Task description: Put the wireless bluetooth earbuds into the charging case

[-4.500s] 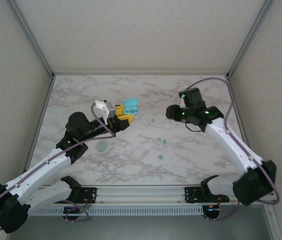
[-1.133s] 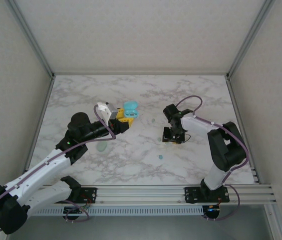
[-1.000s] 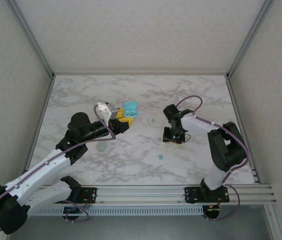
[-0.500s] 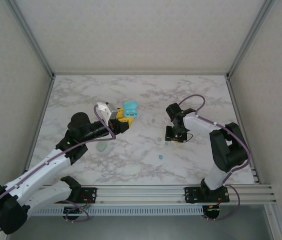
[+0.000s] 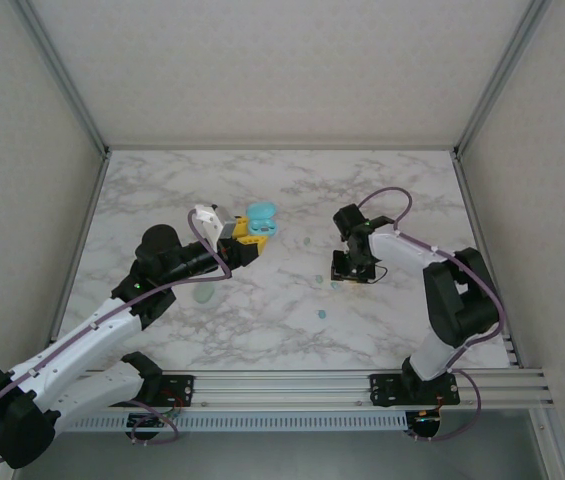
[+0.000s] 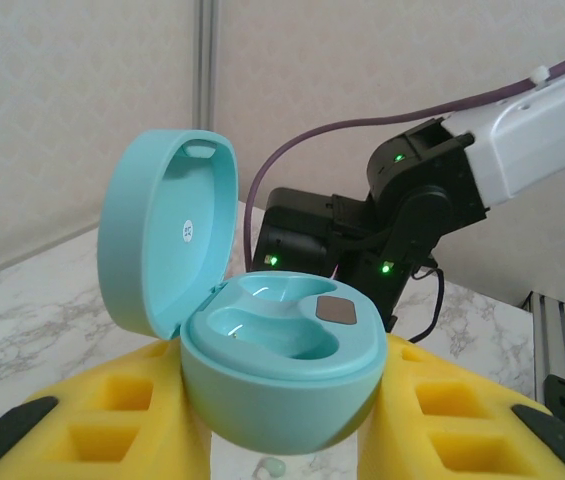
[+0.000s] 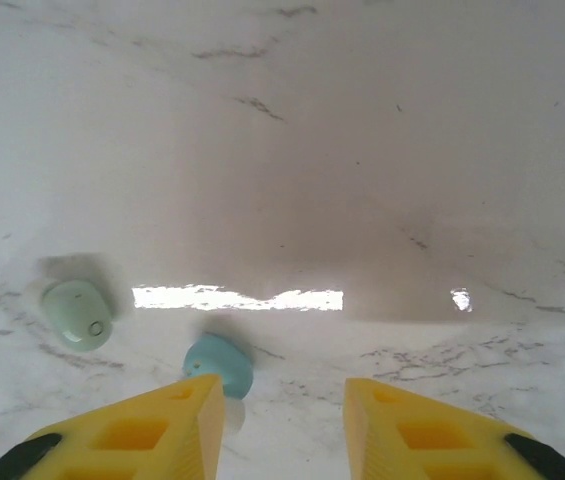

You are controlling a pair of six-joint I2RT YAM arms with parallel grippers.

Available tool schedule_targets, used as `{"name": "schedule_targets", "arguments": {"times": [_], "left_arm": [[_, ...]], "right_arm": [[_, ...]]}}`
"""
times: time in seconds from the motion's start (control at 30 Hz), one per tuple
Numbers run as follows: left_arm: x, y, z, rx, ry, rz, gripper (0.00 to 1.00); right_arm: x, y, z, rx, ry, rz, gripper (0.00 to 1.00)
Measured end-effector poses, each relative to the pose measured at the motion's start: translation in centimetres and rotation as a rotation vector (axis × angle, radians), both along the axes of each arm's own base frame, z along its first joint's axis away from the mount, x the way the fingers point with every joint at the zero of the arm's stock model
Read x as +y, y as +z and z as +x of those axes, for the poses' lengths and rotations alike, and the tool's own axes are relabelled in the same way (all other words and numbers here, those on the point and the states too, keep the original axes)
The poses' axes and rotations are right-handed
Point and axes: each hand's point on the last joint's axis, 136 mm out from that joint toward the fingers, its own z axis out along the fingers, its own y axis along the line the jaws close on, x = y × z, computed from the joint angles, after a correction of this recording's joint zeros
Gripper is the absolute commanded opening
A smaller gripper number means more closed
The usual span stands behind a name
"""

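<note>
As earbuds (image 7: 218,364) lie loose, end effector (image 6: 280,445) grips case (image 6: 262,340).

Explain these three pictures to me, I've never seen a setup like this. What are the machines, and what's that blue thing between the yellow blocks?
These are two robot arms bolted to a white marble-patterned table. One picture looks down from above. The other two come from a small camera on each arm's wrist, so the yellow blocks are that arm's own claw fingers.

The left claw is closed on a teal oval plastic charging case. Its lid is flipped open and its two hollows look empty.

The right claw is down near the tabletop with its fingers apart, holding nothing. A small teal earbud lies right at one fingertip, and a paler green earbud lies further to the side.

A pale green oval case also lies on the table beside the left arm.
</note>
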Motion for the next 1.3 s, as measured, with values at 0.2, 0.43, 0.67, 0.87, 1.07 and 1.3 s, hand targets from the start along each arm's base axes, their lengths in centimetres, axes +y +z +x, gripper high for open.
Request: {"name": "schedule_targets", "arguments": {"times": [0.2, 0.43, 0.67, 0.87, 1.07, 1.3], "left_arm": [[0.0, 0.0, 0.0, 0.000, 0.002, 0.000, 0.19], [0.2, 0.1, 0.2, -0.003, 0.018, -0.002, 0.19], [0.5, 0.6, -0.1, -0.014, 0.023, -0.010, 0.19], [0.5, 0.4, -0.1, -0.005, 0.023, -0.003, 0.19], [0.5, 0.2, -0.1, 0.001, 0.023, 0.001, 0.19], [0.5, 0.2, -0.1, 0.001, 0.023, 0.001, 0.19]], "right_arm": [[1.2, 1.9, 0.3, -0.049, 0.103, 0.053, 0.47], [2.5, 1.4, -0.6, -0.030, 0.257, 0.027, 0.47], [2.3, -0.5, -1.0, 0.026, 0.330, -0.032, 0.41], [2.6, -1.3, -1.0, 0.051, 0.363, -0.044, 0.36], [2.5, -2.1, -1.1, 0.075, 0.367, -0.055, 0.29], [2.5, -2.2, -1.2, 0.080, 0.358, -0.055, 0.26]]}}
